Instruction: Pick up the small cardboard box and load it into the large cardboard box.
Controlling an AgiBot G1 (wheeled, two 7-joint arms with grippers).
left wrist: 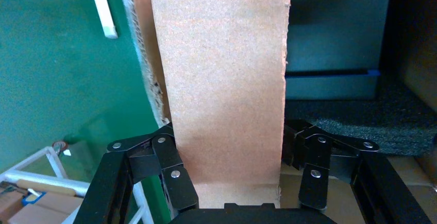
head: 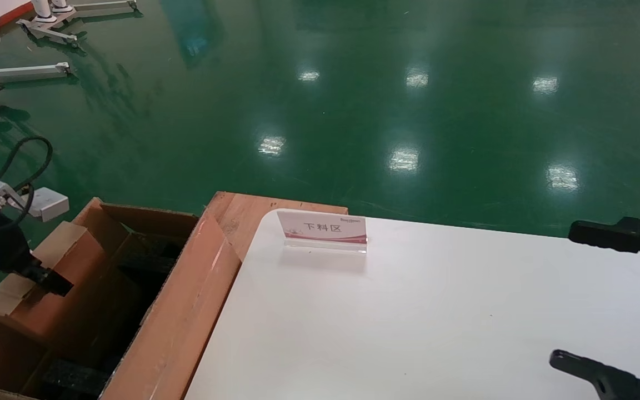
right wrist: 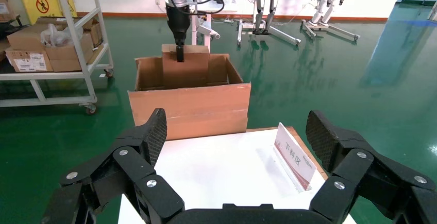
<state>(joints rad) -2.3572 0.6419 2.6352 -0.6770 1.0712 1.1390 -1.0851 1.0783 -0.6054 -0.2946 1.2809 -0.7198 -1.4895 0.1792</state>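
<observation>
The left gripper (head: 48, 278) hangs over the open top of the large cardboard box (head: 186, 311), which stands on the green floor (head: 353, 83) against the left edge of the white table (head: 436, 322). Its fingers (left wrist: 170, 175) are pinched on the small cardboard box (head: 48, 278), pressing on two opposite faces; the carton's plain brown face fills the space between them in the left wrist view and carries no print. The small carton is held above the large carton's rim, partly lowered between its tall flaps, near the side of the large carton farthest from the table. Black foam blocks (left wrist: 360, 121) lie inside the large carton beneath it.

The right gripper (right wrist: 237, 147) is parked over the table's right edge, fingers spread wide, with nothing between them.

A clear acrylic sign stand (head: 323, 230) sits on the table near its far left corner. Its card has a red band along the bottom and reads 下料区; small red print at its top corner is too fine to read.

In the right wrist view a metal shelf rack (right wrist: 56, 44) holds brown cartons with white labels, illegible. A yellow warning sign (right wrist: 44, 2) stands behind it; its top text reads 危险, its smaller text cannot be read.
</observation>
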